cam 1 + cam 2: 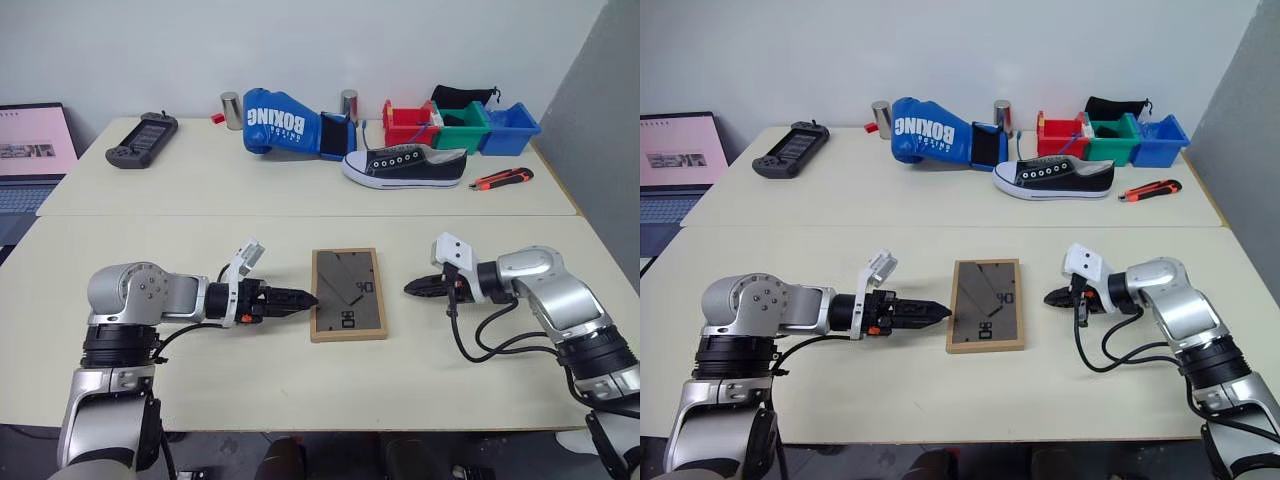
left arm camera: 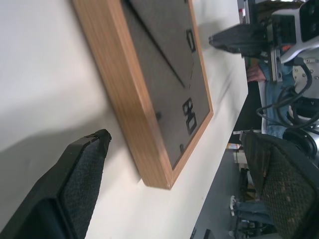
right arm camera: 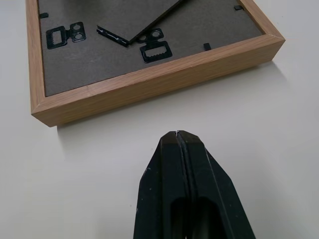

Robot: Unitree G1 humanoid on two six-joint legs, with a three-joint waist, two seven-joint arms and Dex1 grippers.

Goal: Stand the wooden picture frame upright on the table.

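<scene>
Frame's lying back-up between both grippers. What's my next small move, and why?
Probably ease the open left gripper onto the near edge of the wooden picture frame. It lies flat, back up, on the table, untouched; the left fingers straddle nothing, and the shut right gripper sits short of the opposite edge.

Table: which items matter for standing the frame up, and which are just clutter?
Job:
- wooden picture frame, face down, grey back up
- table
- left tool, open beside the frame
- right tool, shut, apart from the frame

Lying about, far side:
- boxing glove
- shoe
- coloured bins
- utility knife
- game controller
- laptop
</scene>
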